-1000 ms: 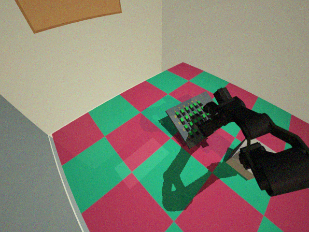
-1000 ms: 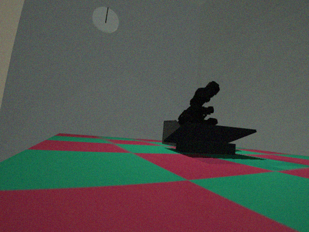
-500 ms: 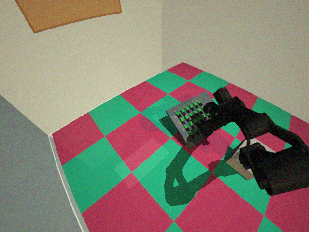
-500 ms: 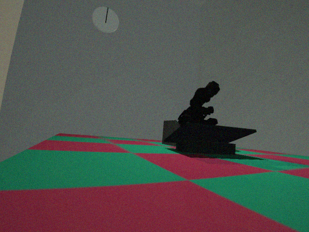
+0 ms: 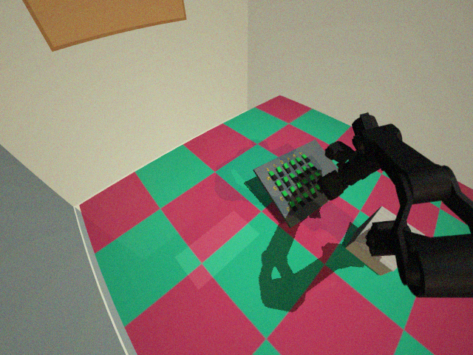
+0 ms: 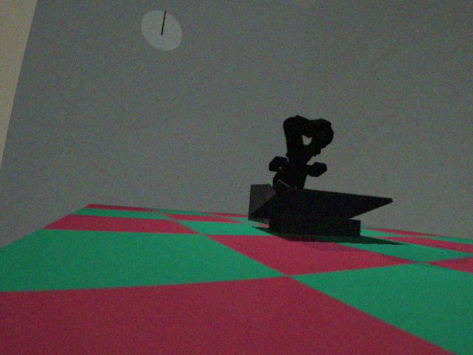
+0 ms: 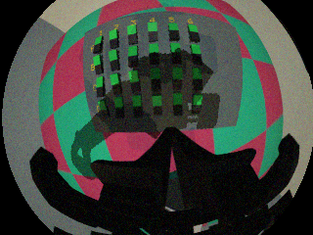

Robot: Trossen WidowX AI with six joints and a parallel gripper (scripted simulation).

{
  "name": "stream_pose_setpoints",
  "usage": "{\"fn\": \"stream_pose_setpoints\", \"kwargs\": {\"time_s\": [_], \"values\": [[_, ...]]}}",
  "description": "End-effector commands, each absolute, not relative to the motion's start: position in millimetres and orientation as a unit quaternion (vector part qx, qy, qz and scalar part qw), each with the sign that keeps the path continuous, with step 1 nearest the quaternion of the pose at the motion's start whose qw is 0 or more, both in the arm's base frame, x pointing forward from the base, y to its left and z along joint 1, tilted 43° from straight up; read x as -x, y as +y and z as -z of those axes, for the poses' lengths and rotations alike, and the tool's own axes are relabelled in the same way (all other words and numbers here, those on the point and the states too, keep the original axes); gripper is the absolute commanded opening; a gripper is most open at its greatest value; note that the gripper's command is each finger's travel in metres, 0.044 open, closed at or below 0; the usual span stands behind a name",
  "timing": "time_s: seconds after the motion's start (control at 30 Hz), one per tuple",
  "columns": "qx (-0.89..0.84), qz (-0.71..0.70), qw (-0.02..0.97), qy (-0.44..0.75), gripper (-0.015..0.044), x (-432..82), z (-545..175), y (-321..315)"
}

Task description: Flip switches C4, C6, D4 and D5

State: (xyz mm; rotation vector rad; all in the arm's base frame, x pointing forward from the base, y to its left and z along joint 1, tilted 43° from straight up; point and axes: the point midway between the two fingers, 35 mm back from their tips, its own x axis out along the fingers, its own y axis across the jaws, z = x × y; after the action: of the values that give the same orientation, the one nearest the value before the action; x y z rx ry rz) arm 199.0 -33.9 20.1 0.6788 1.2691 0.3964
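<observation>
The grey tilted switch panel (image 5: pixel 324 155) (image 7: pixel 225 73) carries green-and-black switches in rows A to D and columns 1 to 6. In the wrist view, C4 (image 7: pixel 156 74), C6 (image 7: pixel 197 74), D4 (image 7: pixel 156 101) and D5 (image 7: pixel 178 99) show green far halves and black near halves, partly in the arm's shadow; their tilt is hard to tell. My gripper (image 7: pixel 170 130) is shut and empty. In the wrist view its tips appear just below the panel's near edge, between columns 4 and 5. The exterior view shows the panel's dark underside (image 6: pixel 328 202), hiding the tips; contact cannot be told.
The arm's pale base block (image 5: pixel 361 246) stands behind the panel on the red-and-green checkered surface (image 5: pixel 213 198). The arm reaches over the panel's near right part in the top view. Neighbouring switches, including D6 (image 7: pixel 198 100) and C5 (image 7: pixel 177 73), sit close around the named ones.
</observation>
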Motion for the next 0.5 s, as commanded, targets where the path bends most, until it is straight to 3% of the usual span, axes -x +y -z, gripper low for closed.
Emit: {"fn": "stream_pose_setpoints", "kwargs": {"time_s": [0.0,0.47], "values": [[-0.308,-0.179,0.732,0.58,0.0,-195.6,-9.4,-46.3],[-0.311,-0.176,0.74,0.57,0.0,-206.3,23.1,-18.1]]}}
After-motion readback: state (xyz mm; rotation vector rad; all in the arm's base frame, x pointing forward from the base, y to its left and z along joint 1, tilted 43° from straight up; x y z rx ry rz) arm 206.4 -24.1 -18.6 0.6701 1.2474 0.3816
